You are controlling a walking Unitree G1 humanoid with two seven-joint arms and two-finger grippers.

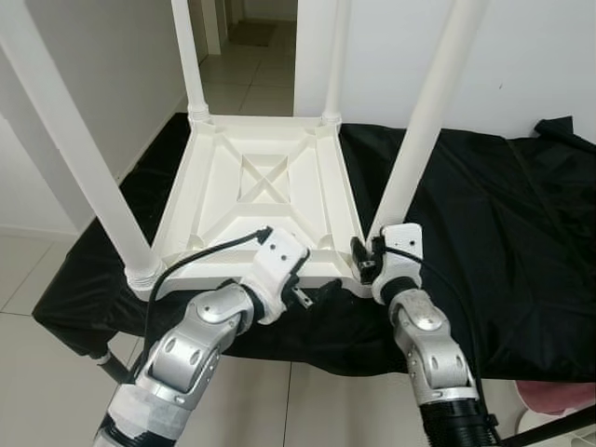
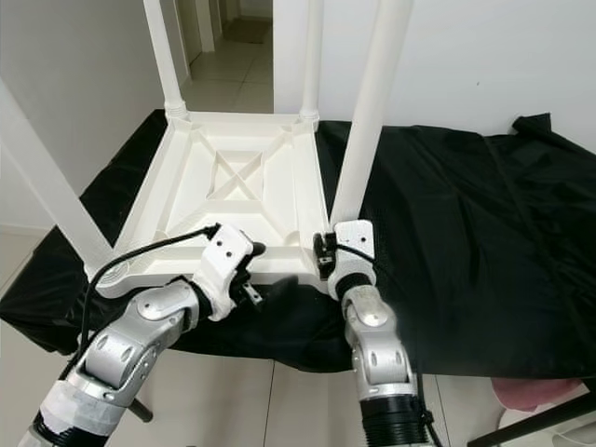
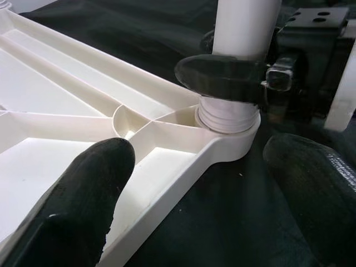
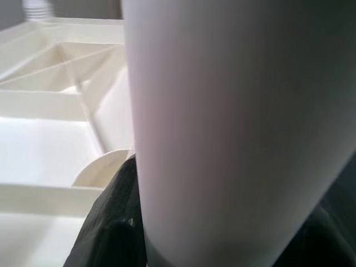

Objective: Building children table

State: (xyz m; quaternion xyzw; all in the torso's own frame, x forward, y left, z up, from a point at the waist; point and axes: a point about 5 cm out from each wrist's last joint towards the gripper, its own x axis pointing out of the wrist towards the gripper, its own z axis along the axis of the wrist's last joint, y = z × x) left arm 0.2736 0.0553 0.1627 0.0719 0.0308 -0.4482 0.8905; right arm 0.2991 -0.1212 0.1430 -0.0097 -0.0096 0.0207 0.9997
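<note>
A white plastic table top lies upside down on a black cloth, its ribbed underside up and four white legs standing from its corners. Its near edge runs just inside the cloth's near edge, where the tiled floor begins.

The right gripper is clamped around the near right leg, just above the threaded collar where that leg meets the table top's corner socket. In the left wrist view one black finger wraps the front of the leg, right over the collar.

The left gripper sits at the table top's near edge, close to that same corner. Its two fingers are spread: one finger lies over the ribbed underside, the other hangs outside the rim above the cloth, so the edge passes between them with nothing pinched.

To the right of the table top the cloth lies open and wide. Beyond its far edge a doorway opens onto more tile.
</note>
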